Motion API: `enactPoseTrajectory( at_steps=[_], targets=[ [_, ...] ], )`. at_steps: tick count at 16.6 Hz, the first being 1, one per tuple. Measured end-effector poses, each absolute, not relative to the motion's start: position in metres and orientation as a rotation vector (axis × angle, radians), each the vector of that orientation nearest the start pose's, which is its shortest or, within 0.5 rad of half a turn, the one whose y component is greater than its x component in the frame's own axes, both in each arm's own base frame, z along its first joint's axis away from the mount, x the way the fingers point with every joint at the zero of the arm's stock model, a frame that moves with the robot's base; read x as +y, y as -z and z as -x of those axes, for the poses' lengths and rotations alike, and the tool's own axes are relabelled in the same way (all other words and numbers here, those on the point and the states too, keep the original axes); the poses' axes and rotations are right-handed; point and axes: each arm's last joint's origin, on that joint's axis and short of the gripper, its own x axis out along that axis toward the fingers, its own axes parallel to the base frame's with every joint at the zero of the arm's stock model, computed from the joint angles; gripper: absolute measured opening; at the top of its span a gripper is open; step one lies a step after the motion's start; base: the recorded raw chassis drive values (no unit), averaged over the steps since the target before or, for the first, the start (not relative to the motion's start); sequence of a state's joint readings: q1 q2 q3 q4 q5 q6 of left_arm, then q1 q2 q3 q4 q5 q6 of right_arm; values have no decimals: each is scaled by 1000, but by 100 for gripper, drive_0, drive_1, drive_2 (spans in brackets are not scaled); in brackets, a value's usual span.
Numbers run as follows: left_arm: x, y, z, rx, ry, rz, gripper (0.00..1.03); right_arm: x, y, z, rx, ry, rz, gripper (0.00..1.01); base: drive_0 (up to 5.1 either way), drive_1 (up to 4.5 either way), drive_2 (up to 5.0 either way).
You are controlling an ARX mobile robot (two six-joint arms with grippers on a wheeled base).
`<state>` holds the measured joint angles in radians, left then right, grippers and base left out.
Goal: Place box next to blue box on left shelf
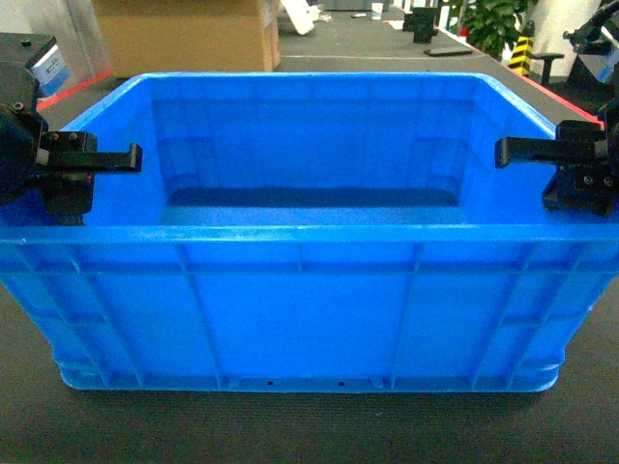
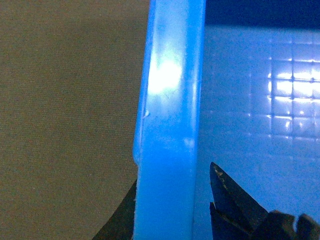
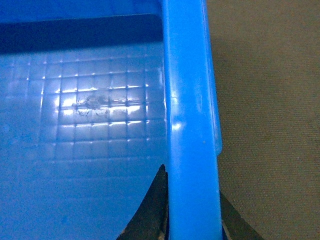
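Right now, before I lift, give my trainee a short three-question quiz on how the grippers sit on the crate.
1. True or false: the left gripper has one finger outside the rim of the box and one finger inside it.
2. Multiple choice: where does the right gripper sit? A) on the near long wall, B) straddling the right side wall's rim, C) flat on the crate floor.
3. Short answer: what can be seen inside the box?

Key
1. True; in the left wrist view a dark finger shows inside the wall and another outside it.
2. B.
3. Nothing but the bare grid-embossed floor, with a scuff mark.
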<state>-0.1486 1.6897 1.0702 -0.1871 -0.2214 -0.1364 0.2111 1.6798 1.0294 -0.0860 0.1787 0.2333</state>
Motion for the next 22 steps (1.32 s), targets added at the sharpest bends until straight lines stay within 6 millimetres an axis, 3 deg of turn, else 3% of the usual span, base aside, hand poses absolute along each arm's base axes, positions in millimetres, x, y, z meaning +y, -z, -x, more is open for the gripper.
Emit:
enactPoseTrajectory(
  at_steps=[3,7,9,12,14,16,17,22],
  targets=[
    [-48,-213,-325,608,-118,-14,32,73,-212,-325,594,69,-41,9,0,0,0],
    [-49,-254,-284,398,-111,11,32,76,-253,-282,388,82,-32,9,0,0,0],
    [-54,-255,-260,395,-119,-30,32,76,-248,-257,395,81,-28,9,0,0,0],
    [-59,-238,-235,442,-139,-107,32,75,-225,-224,464,94,-23,9,0,0,0],
    [-62,-240,-215,419,-142,-124,31,75,-214,-200,483,104,-55,9,0,0,0],
    [-64,-250,-196,364,-119,-114,20,74,-213,-180,444,121,-71,10,0,0,0],
    [-65,-252,-189,343,-117,-112,18,74,-214,-176,420,126,-64,10,0,0,0],
    [-65,-250,-189,353,-115,-109,18,74,-213,-175,420,129,-47,11,0,0,0]
  ],
)
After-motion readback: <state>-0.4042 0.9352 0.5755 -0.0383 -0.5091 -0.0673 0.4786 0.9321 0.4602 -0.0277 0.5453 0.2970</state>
